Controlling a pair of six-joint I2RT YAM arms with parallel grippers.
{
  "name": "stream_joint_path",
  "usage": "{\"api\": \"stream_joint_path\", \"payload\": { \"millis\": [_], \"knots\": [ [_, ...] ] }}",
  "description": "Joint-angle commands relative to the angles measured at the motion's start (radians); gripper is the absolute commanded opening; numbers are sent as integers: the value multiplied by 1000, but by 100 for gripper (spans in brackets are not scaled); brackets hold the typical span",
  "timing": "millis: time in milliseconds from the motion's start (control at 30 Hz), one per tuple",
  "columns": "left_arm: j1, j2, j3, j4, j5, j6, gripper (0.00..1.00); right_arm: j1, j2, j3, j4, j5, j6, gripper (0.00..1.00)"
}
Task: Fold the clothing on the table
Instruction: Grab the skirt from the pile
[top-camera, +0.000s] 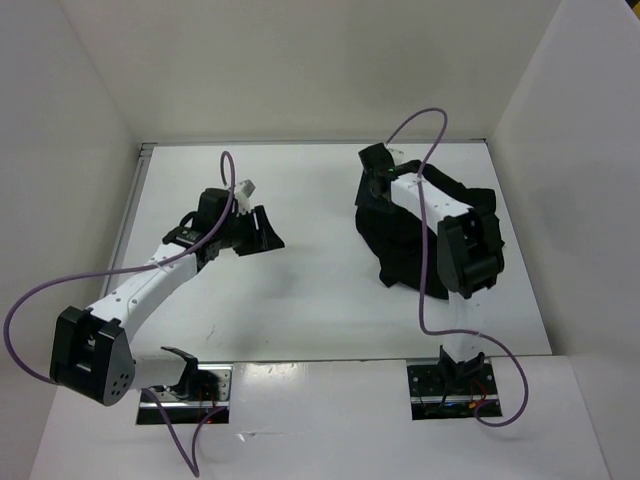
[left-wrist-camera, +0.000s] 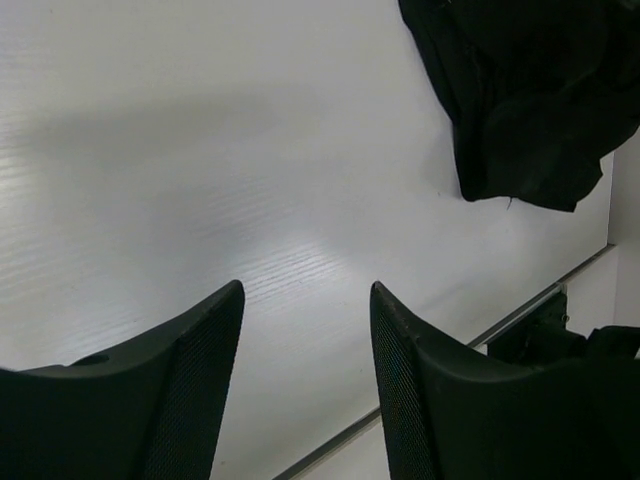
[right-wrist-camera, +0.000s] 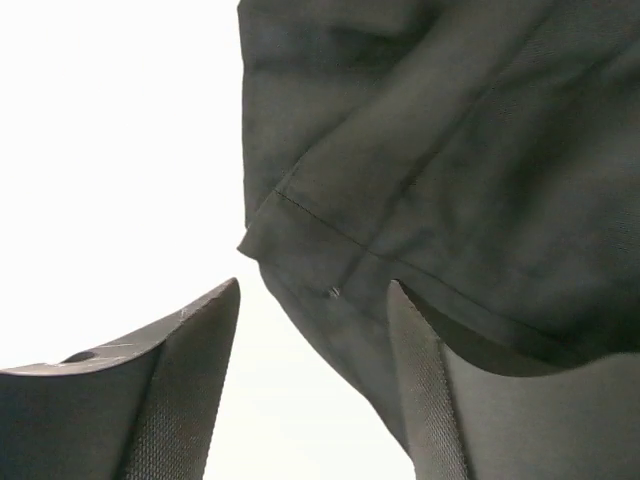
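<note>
The clothing (top-camera: 396, 252) is a crumpled black heap on the right half of the white table (top-camera: 300, 300). My right gripper (top-camera: 374, 170) reaches over the heap to its far left corner. In the right wrist view a hemmed corner of the clothing (right-wrist-camera: 450, 150) lies on the table below the fingers of that gripper (right-wrist-camera: 314, 285), which stand apart; the cloth lies below the right finger (right-wrist-camera: 430, 400), and bare table (right-wrist-camera: 100, 150) shows at the left. My left gripper (top-camera: 272, 232) hovers open over bare table (left-wrist-camera: 200, 150), well left of the clothing (left-wrist-camera: 530, 100), with nothing between its fingers (left-wrist-camera: 307, 290).
White walls (top-camera: 560, 150) enclose the table on three sides. A metal strip (left-wrist-camera: 520, 310) runs along the table's near edge. Purple cables (top-camera: 425, 120) loop above both arms. The right arm's body (top-camera: 468, 250) lies over the heap's right side.
</note>
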Motion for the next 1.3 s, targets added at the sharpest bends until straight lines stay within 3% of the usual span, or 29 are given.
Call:
{"api": "stream_joint_path", "payload": {
  "millis": [0,133,367,567,667,700,867,1133,1267],
  "knots": [
    [-11,-10,7,8,34,23,61,-16,100,41,13,-77,78,64],
    [-20,-51,-34,8,34,12,62,-27,110,41,1,-59,133,55],
    [-20,-71,-56,8,34,-6,62,-27,86,23,-13,-5,151,55],
    [-20,-71,-45,-12,34,15,62,-36,158,10,15,-5,173,53],
    [-20,-71,-36,-23,25,26,63,-36,207,10,27,-5,173,44],
    [-20,-71,-36,-23,14,26,63,-36,216,19,27,-5,173,31],
    [-20,-91,-36,-32,2,44,63,-36,229,19,36,-5,173,0],
    [-20,-91,-36,-32,2,54,63,77,-52,29,-16,15,96,0],
    [-20,-102,-46,-32,-10,43,63,169,-124,85,-109,-66,44,0]
  ]
}}
